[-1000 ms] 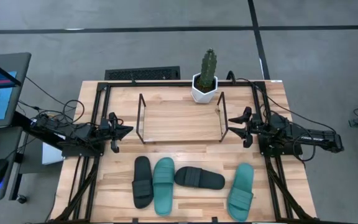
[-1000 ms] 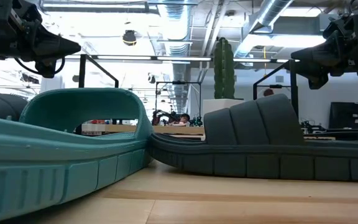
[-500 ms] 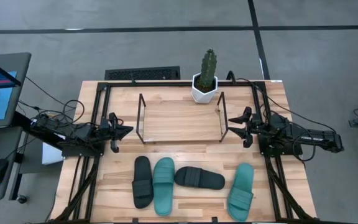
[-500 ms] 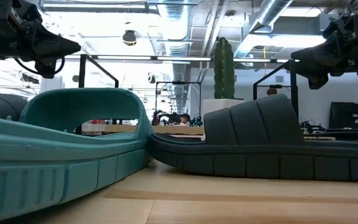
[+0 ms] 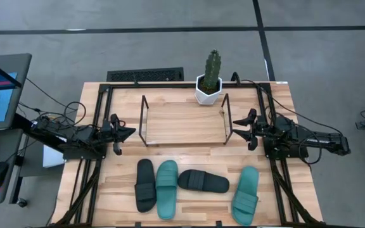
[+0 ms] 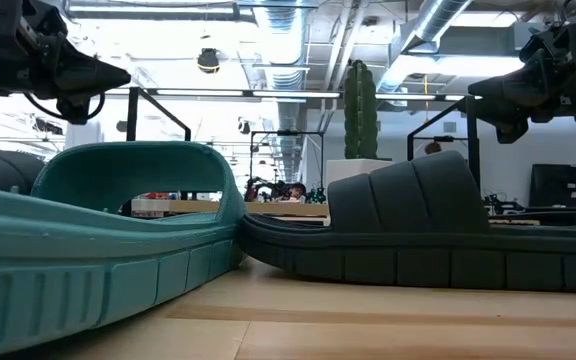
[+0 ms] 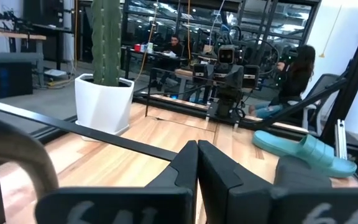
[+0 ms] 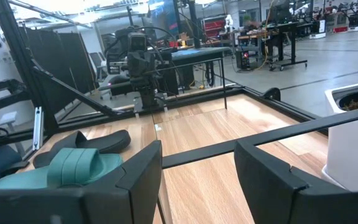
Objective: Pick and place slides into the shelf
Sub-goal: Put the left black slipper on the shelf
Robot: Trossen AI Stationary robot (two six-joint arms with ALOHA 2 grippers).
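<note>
- Black slides: we count two, [image 5: 144, 184] and [image 5: 203, 182], along the worktop's front edge.
- Teal slides: two, [image 5: 166, 189] and [image 5: 246, 194], same row.
- Shelf [image 5: 184, 144] mid-worktop, nothing on it.
- Left gripper [image 5: 127, 132] fingers pressed together, holding nothing; right gripper [image 5: 238, 128] spread apart, holding nothing.

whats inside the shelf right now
Nothing shows inside the shelf, only bare wood between its rods. All four slides lie in front of it: black, teal, black, teal. The cactus pot stands behind it. Nothing covers the shelf from above.
</note>
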